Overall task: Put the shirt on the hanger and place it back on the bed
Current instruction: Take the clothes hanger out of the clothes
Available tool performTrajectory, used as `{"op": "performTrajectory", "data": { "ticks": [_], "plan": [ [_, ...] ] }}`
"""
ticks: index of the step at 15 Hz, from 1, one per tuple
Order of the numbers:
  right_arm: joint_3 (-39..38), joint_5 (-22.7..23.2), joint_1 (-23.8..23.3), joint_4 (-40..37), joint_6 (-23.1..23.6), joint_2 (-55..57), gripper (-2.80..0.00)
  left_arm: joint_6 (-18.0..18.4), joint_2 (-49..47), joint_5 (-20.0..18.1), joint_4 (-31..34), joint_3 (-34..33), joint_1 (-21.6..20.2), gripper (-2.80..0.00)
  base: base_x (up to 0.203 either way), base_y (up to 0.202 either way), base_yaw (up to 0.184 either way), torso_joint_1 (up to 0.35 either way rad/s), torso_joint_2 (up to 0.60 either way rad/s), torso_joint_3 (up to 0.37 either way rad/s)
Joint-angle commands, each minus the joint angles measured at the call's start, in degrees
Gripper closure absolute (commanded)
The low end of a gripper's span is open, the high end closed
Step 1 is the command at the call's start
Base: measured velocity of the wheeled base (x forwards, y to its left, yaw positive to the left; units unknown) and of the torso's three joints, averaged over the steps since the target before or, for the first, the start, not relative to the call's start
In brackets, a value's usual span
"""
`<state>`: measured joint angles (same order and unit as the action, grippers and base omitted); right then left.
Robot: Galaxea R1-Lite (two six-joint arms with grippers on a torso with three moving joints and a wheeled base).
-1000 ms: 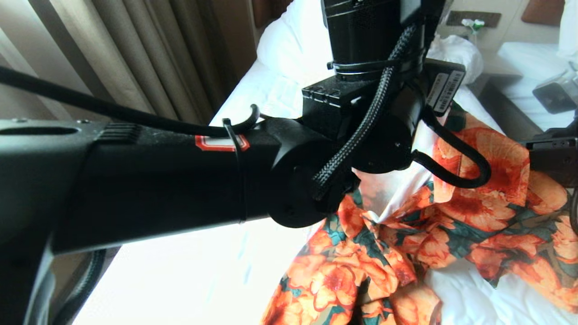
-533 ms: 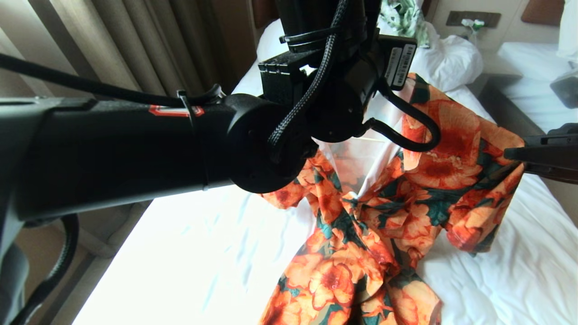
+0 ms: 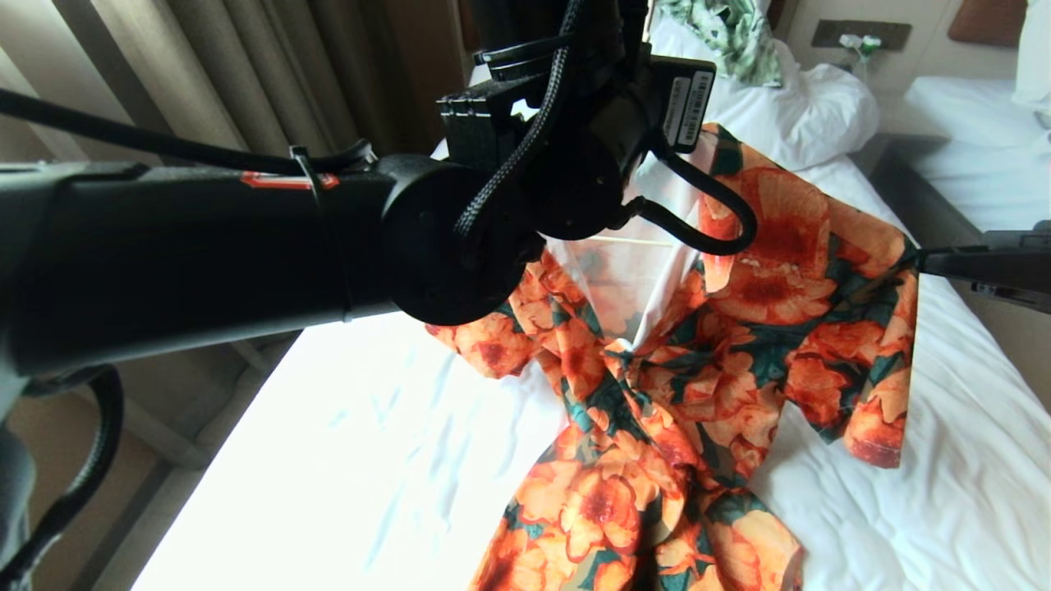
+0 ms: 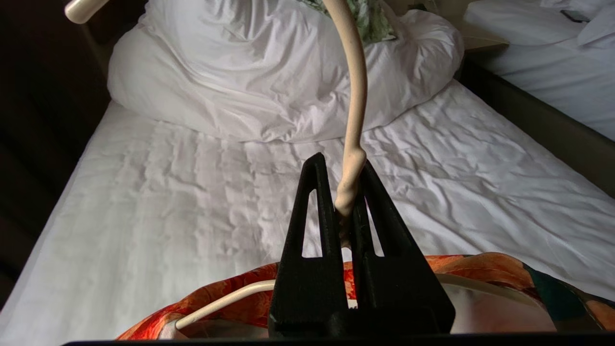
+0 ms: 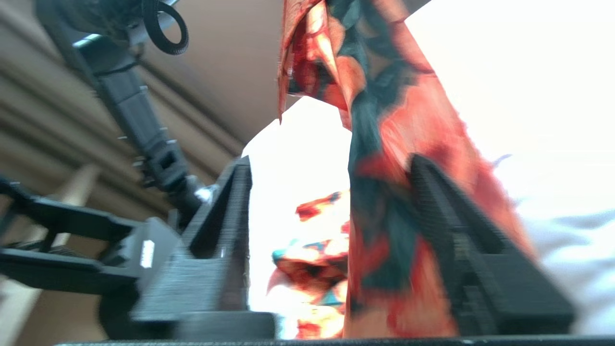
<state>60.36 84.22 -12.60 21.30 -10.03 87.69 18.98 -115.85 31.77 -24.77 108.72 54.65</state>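
**Shirt on the hanger, not yet laid back on the bed**

The hanging part looks largely done. The left claw (image 4: 347, 206) is clamped on the twisted neck of the hanger (image 4: 358, 96), just under the hook, and holds it up over the bed (image 3: 345, 460). The flowered shirt (image 3: 739, 345) drapes from the hanger: in the left wrist view a cream hanger arm runs inside the orange cloth on both sides of the claw, and in the head view the collar opens in a V below the left arm with both shoulders spread. The lower part of the shirt trails down onto the sheet.

The right claw (image 5: 331, 240) is out at the shirt's right shoulder. Its fingers stand partly apart with a fold of sleeve cloth running between them, lying against one finger; whether it pinches that cloth or is letting it go, I cannot tell.

What seems left: freeing the right claw from the sleeve, then lowering hanger and shirt flat on the sheet and releasing the neck. The pillow (image 4: 269, 72) and a green-and-white cloth (image 3: 727, 33) lie at the head of the bed, well clear of the shirt.
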Motion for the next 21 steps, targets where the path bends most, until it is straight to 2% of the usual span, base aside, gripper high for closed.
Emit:
{"op": "performTrajectory", "data": {
  "ticks": [1, 3, 5, 9, 11, 13, 15, 17, 21],
  "plan": [
    [-0.17, 0.47, -2.07, 0.94, -0.04, -0.95, 0.0, 0.09, 1.01, 1.4, 0.22, 0.06, -1.33, 0.0, 0.0, 0.0, 0.0, 0.0, 0.0, 0.0],
    [-1.19, 0.61, -4.08, 1.61, 0.01, -2.8, 0.0, 0.02, 2.38, 2.71, 0.67, -0.05, -3.48, 0.0, 0.0, 0.0, 0.0, 0.0, 0.0, 0.0],
    [-2.39, 0.54, -4.47, 1.81, 0.1, -4.86, 0.0, -0.1, 3.84, 2.8, 2.03, -0.05, -6.85, 0.0, 0.0, 0.0, 0.0, 0.0, 0.0, 0.0],
    [-3.37, -0.89, -4.74, 1.81, 0.33, -6.71, 0.0, -1.23, 4.84, 2.9, 4.82, -0.17, -10.95, 0.0, 0.0, 0.0, 0.0, 0.032, -0.14, -0.108],
    [-5.65, -1.61, -4.48, 1.81, 2.37, -6.53, 0.0, -1.23, 4.94, 3.0, 4.7, -0.08, -11.98, 0.0, 0.0, 0.0, 0.0, 0.094, -0.43, -0.318],
    [-8.78, -2.26, -3.89, 1.81, 7.44, -5.78, 0.0, -1.18, 6.06, 3.94, 4.64, -0.08, -12.11, 0.0, 0.0, 0.0, 0.0, 0.114, -0.48, -0.357],
    [-9.11, -2.57, -3.84, 1.72, 8.17, -6.05, 0.0, -1.09, 7.16, 4.27, 4.82, -0.08, -12.03, 0.0, 0.0, 0.0, 0.0, 0.149, -0.51, -0.357],
    [-8.76, -2.66, -3.83, 1.64, 6.84, -7.28, 0.0, -1.05, 7.93, 4.36, 4.82, -0.08, -12.02, 0.0, 0.0, 0.0, 0.0, 0.166, -0.52, -0.356],
    [-6.03, -2.69, -1.8, 1.72, -0.66, -11.29, 0.0, -1.14, 8.96, 5.14, 4.51, -0.24, -8.7, 0.0, 0.0, 0.0, 0.0, 0.188, -0.55, -0.364]
  ]
}}
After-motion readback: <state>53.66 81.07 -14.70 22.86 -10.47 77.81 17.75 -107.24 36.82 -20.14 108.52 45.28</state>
